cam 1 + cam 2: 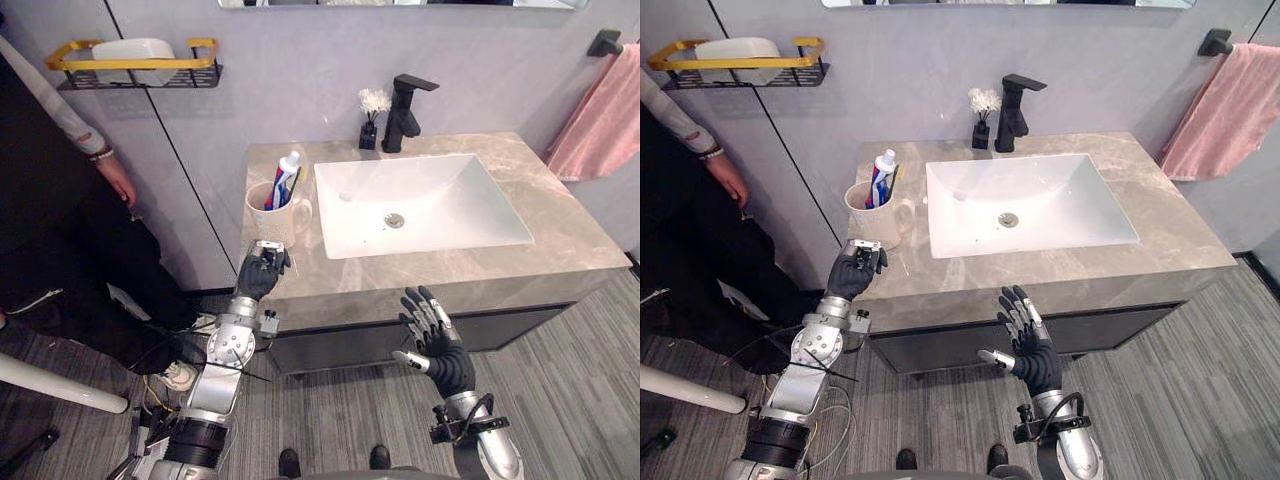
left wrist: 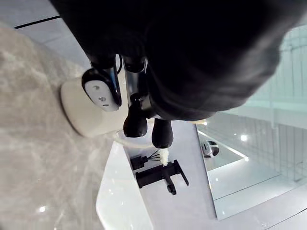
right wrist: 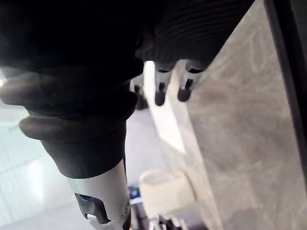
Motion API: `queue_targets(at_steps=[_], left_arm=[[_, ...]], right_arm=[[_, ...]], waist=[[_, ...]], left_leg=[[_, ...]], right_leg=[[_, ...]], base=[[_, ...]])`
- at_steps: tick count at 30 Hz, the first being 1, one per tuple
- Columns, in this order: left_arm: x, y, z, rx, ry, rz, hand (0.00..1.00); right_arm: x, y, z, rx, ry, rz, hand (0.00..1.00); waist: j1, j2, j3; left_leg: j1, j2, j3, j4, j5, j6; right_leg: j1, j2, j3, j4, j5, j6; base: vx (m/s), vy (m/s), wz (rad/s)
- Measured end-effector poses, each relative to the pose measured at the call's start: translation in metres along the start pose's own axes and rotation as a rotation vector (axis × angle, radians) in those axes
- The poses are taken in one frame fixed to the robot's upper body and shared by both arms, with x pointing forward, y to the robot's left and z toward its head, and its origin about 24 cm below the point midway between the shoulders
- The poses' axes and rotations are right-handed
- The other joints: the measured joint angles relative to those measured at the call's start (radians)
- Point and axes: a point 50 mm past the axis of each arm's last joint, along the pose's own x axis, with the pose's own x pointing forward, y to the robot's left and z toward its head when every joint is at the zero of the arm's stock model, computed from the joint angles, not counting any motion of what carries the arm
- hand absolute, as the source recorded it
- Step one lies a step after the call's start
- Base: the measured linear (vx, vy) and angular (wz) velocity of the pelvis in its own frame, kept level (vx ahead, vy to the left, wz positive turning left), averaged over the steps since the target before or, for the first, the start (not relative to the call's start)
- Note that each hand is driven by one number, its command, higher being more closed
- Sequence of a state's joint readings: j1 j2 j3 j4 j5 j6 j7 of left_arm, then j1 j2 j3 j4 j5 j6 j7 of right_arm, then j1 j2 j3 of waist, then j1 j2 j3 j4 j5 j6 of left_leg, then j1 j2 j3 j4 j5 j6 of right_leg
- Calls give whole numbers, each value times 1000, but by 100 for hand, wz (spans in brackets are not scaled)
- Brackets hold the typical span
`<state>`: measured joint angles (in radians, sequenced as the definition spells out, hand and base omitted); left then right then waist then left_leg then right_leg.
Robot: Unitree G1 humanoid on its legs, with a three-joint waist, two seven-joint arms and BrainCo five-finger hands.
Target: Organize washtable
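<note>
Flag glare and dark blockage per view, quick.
Left eye view: even light, mild sheen on the countertop, basin bright white. Left wrist view: the dark cover of the left hand blacks out much of the picture; small highlights on the countertop, lamp reflections in the mirror. Right wrist view: the cover of the right hand darkens much of it.

Marble washtable: cup, vase, faucet.

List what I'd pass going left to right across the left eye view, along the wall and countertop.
From the left: wall shelf → mug with toothpaste → small flower vase → black tap → pink towel.
</note>
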<state>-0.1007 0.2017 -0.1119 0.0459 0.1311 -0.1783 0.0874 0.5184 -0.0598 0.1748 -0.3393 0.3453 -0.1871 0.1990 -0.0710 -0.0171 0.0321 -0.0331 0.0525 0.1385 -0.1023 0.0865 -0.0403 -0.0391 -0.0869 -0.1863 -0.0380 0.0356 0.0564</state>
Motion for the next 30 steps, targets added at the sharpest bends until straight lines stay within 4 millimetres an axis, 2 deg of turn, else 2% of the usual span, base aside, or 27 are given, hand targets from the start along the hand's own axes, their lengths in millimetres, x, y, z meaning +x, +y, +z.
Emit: queue_targets(at_steps=[7, 17, 30], left_arm=[[3, 0, -8, 15, 42, -10, 100], [20, 8, -13, 102, 61, -21, 100], [47, 26, 4, 167, -6, 7, 100]], right_arm=[[-1, 0, 0, 6, 1, -2, 0], [-3, -1, -1, 2, 9, -4, 0], [-3, 0, 7, -12, -16, 11, 0]], waist=[[-1, -1, 10], [-4, -2, 40], [-4, -6, 82]], left_leg=[[-2, 0, 3, 0, -3, 4], [-11, 1, 25, 6, -7, 5], [-36, 1, 36, 5, -7, 6]], right_leg=[[-3, 2, 5, -2, 2, -3], [-21, 4, 23, -1, 4, -2], [-55, 5, 35, 0, 11, -2]], base=[[10, 0, 0], [17, -1, -5], [-1, 0, -3]])
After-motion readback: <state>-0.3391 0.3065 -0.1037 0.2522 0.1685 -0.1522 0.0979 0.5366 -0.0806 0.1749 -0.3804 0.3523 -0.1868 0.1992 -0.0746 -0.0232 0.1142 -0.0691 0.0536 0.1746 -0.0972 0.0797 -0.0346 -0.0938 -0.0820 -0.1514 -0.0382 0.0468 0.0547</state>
